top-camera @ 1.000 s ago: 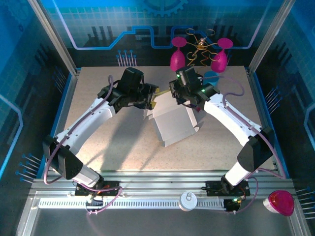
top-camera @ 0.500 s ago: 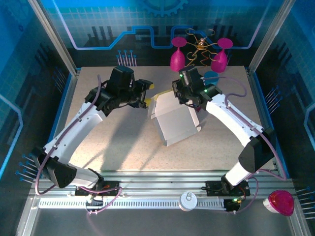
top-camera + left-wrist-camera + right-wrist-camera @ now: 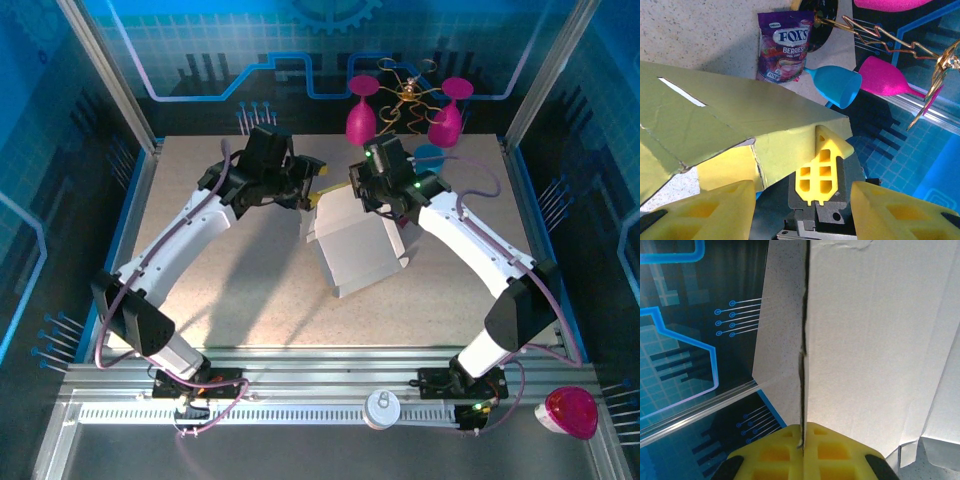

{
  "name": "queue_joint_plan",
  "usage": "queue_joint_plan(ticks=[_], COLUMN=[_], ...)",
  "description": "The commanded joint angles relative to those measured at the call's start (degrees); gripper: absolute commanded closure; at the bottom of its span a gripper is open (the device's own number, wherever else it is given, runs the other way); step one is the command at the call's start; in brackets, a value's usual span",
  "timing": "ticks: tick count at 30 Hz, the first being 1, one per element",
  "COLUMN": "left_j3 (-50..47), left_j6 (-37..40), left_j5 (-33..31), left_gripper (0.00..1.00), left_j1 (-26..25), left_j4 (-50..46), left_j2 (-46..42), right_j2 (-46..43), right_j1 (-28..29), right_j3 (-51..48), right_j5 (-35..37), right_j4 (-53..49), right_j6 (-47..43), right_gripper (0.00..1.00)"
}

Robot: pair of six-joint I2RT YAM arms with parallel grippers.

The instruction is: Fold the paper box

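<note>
**Speckled table (image 3: 250, 310), half-raised paper box (image 3: 355, 245) near its middle**

Blue-lit panels wall the table; the box sits a little toward the far edge, flaps loose; we see the right gripper (image 3: 356, 190) closed tight on its far upper edge, card pinched between the yellow pads (image 3: 770, 455); the left gripper (image 3: 312, 190) hovers just beside that same end, jaws about half apart, holding nothing. We judge the card light, thin and springy; it creases easily and could tear at the die-cut slot (image 3: 682, 92); we would take flaps near their fold lines, not at the tips.
</note>
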Motion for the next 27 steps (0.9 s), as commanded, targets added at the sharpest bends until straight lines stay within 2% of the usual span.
queue_joint_plan(ticks=[1, 9, 20, 27], left_j3=[1.46, 1.57, -1.02, -2.48], left_j6=[1.28, 2.16, 1.31, 1.85], left_j5=[1.44, 0.75, -0.05, -0.84], left_gripper=[0.47, 0.48, 0.60, 0.78], left_j1=[-0.77, -1.13, -0.67, -0.36], left_j4=[-1.44, -4.37, -0.82, 0.10], left_j2=[0.28, -0.03, 0.42, -0.43], right_j2=[-1.54, -1.28, -1.77, -2.59], right_j1=[0.03, -0.25, 0.35, 0.33], right_j3=[-0.36, -0.23, -0.97, -1.93], right_j5=[-0.15, -0.23, -0.96, -0.81], right_j4=[1.21, 1.74, 2.09, 2.35], right_j6=[1.12, 1.21, 2.07, 2.35], right_gripper=[1.00, 1.00, 1.00, 1.00])
